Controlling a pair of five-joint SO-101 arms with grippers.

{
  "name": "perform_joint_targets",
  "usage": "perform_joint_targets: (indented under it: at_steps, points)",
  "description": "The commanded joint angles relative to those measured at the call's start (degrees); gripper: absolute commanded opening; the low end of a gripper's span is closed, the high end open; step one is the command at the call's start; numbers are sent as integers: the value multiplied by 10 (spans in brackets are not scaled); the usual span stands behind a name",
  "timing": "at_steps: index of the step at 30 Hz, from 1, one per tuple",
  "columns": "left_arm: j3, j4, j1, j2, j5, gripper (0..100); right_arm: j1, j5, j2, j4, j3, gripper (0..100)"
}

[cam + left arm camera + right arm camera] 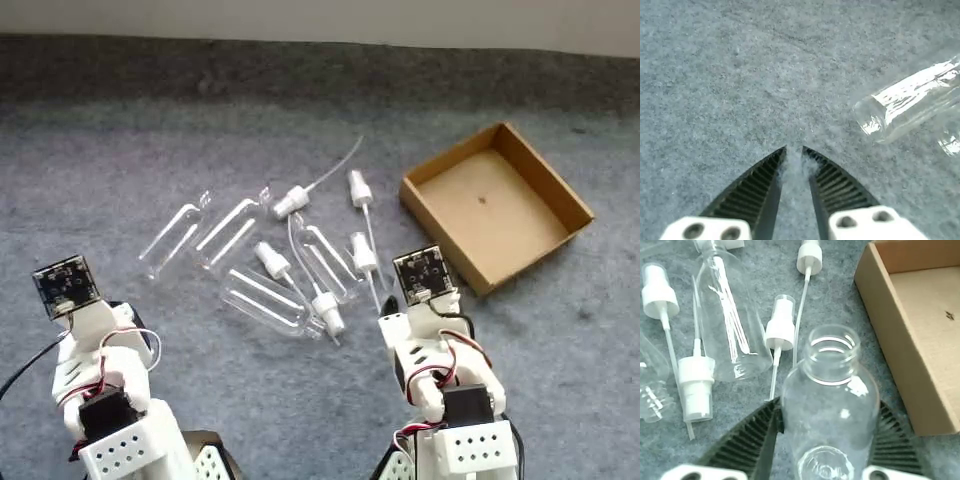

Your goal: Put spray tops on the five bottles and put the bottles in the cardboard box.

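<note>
My right gripper [827, 409] is shut on a clear bottle [830, 390] that stands upright with its neck open and no top on it. Near it lie another clear bottle [730, 325] and loose white spray tops [779, 332] with long tubes. The cardboard box [900, 325] stands just beside the held bottle. In the high view several clear bottles [265, 298] and spray tops [290, 200] are scattered mid-table, with the box [495, 205] at the right. My left gripper [794, 150] hovers low over bare carpet, its fingers almost together with nothing between them; a lying bottle [910, 100] is a short way off.
Grey carpet covers the whole table. The box's near wall [440, 235] is close to the right arm [425, 275]. The left arm [65, 285] stands at the front left, with bare carpet around it.
</note>
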Motion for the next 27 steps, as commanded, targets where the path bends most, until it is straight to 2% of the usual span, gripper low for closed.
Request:
perform_joint_targets:
  at_steps: [1,3,7,14,19,27]
  points:
    - [-43,-4,-4,0,-106,5,9,-7,-5,-18,-4,224]
    - [-84,23,15,1,-151,5,9,-7,-5,-18,-4,224]
    - [-186,100,28,2,-155,7,9,-7,-5,-18,-4,224]
    - [-300,177,70,29,-156,7,9,-7,-5,-18,-4,224]
    - [-428,251,109,184,-156,8,8,-7,-5,-25,12,224]
    - [-609,348,262,464,-152,8,10,-7,-5,-70,42,224]
